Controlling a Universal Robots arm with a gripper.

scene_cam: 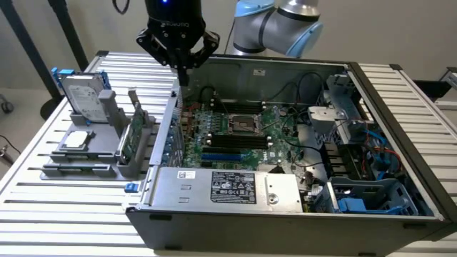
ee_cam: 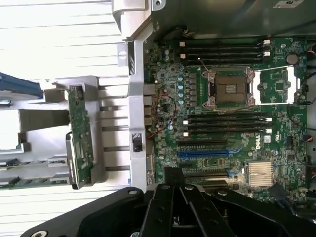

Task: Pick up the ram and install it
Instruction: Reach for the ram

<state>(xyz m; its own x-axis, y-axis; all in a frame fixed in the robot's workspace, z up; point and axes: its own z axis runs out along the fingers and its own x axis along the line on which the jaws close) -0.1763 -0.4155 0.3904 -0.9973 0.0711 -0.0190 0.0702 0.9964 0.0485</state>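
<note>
The ram (scene_cam: 75, 168) is a thin green stick standing on edge in the front slot of the grey holder (scene_cam: 100, 160), to the exterior view's left of the case; in the wrist view the ram (ee_cam: 34, 183) is a narrow green strip. My gripper (scene_cam: 183, 76) hangs shut and empty over the back left corner of the open computer case, well behind the ram and apart from it. The wrist view has the gripper (ee_cam: 173, 174) above the motherboard (ee_cam: 222, 128), whose black memory slots (ee_cam: 224, 123) lie beside the bare CPU socket (ee_cam: 228, 89).
On the holder also stand a silver hard drive (scene_cam: 84, 99), a larger green card (scene_cam: 127, 140) and a small square chip (scene_cam: 76, 140). The case's left wall (scene_cam: 168, 134) separates holder and motherboard. Cables and a blue drive cage (scene_cam: 371, 198) fill the case's right side.
</note>
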